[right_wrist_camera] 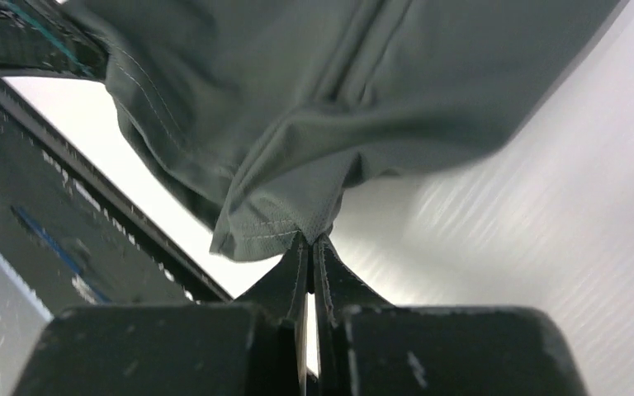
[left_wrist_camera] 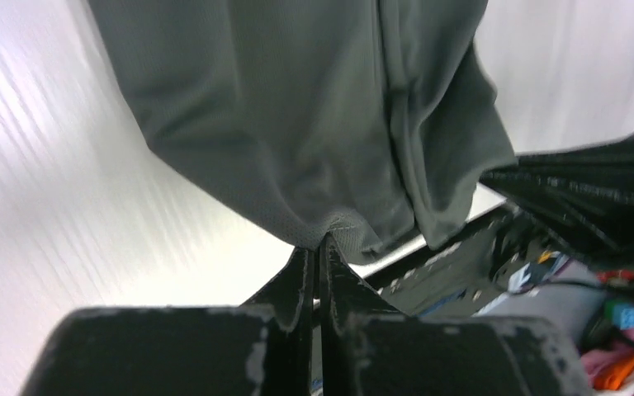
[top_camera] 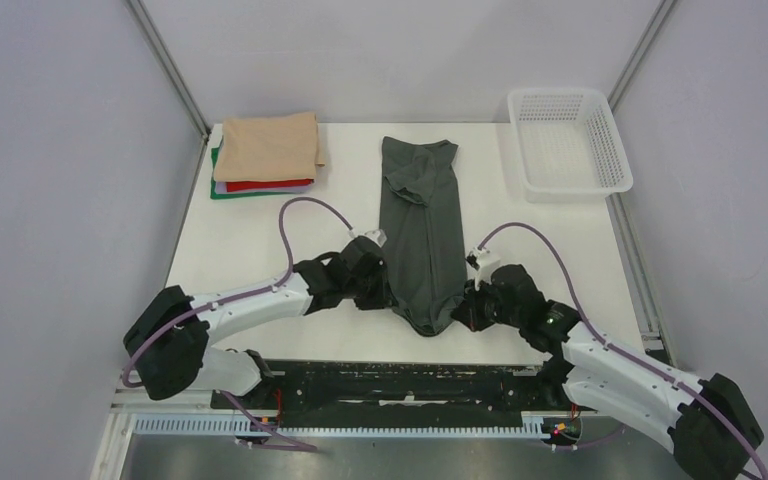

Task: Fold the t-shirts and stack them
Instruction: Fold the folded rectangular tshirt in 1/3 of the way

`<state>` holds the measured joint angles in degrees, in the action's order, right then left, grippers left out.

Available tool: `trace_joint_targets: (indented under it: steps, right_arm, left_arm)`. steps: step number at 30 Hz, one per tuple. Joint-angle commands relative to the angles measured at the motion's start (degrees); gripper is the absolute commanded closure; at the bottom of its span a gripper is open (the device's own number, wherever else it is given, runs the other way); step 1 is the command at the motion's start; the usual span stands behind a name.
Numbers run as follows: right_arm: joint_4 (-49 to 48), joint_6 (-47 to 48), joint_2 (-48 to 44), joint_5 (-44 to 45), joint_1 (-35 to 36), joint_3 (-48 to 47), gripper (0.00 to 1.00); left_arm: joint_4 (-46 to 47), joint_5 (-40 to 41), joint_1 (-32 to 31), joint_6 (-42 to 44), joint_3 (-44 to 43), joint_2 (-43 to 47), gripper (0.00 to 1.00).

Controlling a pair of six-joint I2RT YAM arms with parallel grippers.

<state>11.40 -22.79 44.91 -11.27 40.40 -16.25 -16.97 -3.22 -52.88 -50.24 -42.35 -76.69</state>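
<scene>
Charcoal-grey t-shirt (top_camera: 419,225): folded into a long narrow strip, laid lengthwise at mid-bench (top_camera: 250,250), collar end far, hem end close to the arm bases. Near end bunched to a rounded tip between the two end effectors.

Left end effector (top_camera: 384,290): fingers (left_wrist_camera: 293,289) pressed together, pinching the left edge of the hem. In the left wrist view, a small fold of stitched cloth caught right at the tips, the rest of the shirt spreading away above.

Right end effector (top_camera: 463,303): likewise pressed together, pinching the right edge of the hem, with cloth nipped at the very tips in the right wrist view.

Folded stack at the far left corner of the bench, well apart from the grey strip: tan t-shirt (top_camera: 270,147) on top, red t-shirt (top_camera: 270,186) beneath, green t-shirt (top_camera: 218,186) lowest, only edges showing.

White lattice basket (top_camera: 568,140) at the far right corner, apart from the strip.
</scene>
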Motion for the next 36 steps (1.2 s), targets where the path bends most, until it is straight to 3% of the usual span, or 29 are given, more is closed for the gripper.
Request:
trace_joint_targets:
  steps: [1, 6, 14, 23, 36]
  right_arm:
    - [-2.62, 3.71, 5.48, 8.32, 0.1, -8.36, 1.0]
    - [-5.92, 5.82, 13.01, 14.31, -1.99, -14.96, 1.0]
    - [-10.89, 9.34, 26.24, 11.56, -9.83, -24.65, 1.0]
    - [-15.12, 12.73, 37.03, 7.79, -15.99, -32.93, 1.0]
    - [-18.42, 13.65, 49.35, 3.74, -20.32, -40.51, 1.0]
  left_arm:
    - [1.38, 1.97, 5.24, 1.95, -4.88, -1.89, 0.98]
    - [3.71, -0.38, 11.15, 4.66, -10.99, -7.55, 0.98]
    - [4.74, -1.26, 18.77, 8.04, -22.06, -17.58, 0.98]
    - [2.56, -2.75, 22.53, 11.5, -35.48, -29.28, 0.98]
    - [-0.12, -2.14, 25.99, 13.49, -44.72, -37.94, 0.94]
